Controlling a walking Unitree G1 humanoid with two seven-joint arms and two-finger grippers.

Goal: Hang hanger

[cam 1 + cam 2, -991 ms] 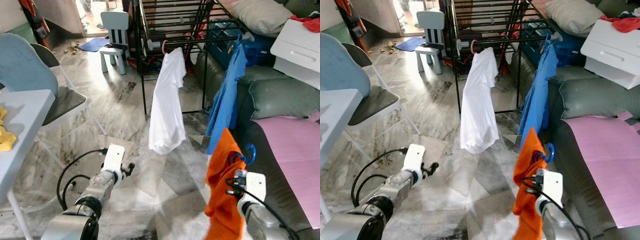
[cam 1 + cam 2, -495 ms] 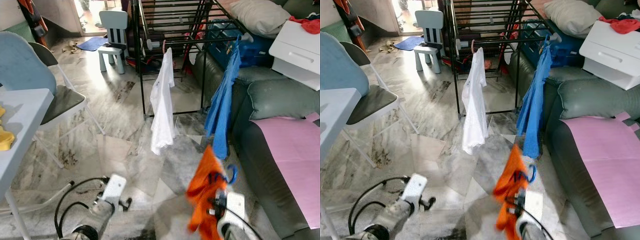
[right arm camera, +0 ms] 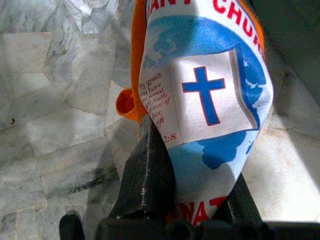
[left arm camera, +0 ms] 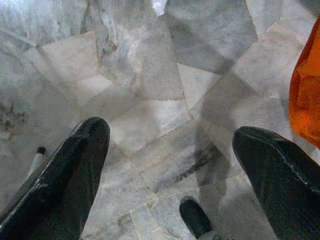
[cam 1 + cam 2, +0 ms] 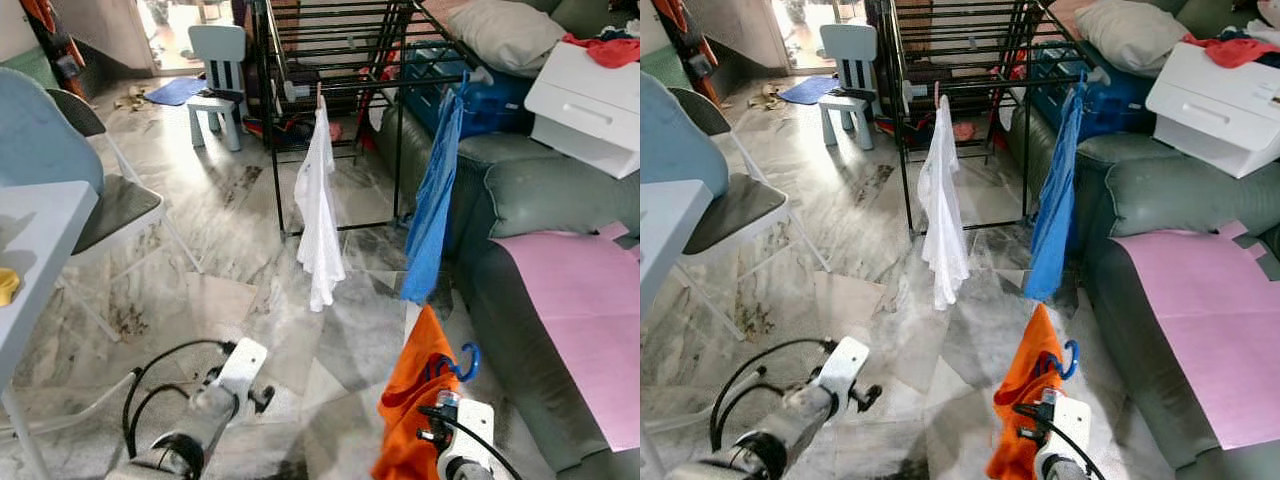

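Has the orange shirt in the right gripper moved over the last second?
Yes. Against the hanging blue shirt, the orange shirt in the right gripper sits lower: its top overlapped that hem, now lies below it.

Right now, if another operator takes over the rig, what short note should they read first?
Right gripper: shut on the orange shirt, which hangs on a blue hanger, low near the sofa.
Left gripper: open, holding nothing, over the marble floor.
Drying rack: ahead; a white shirt and a blue shirt already hang from it.
Done: the orange shirt is picked up.
Left: walk to the rack, lift the hanger, hook it on a bar, release.
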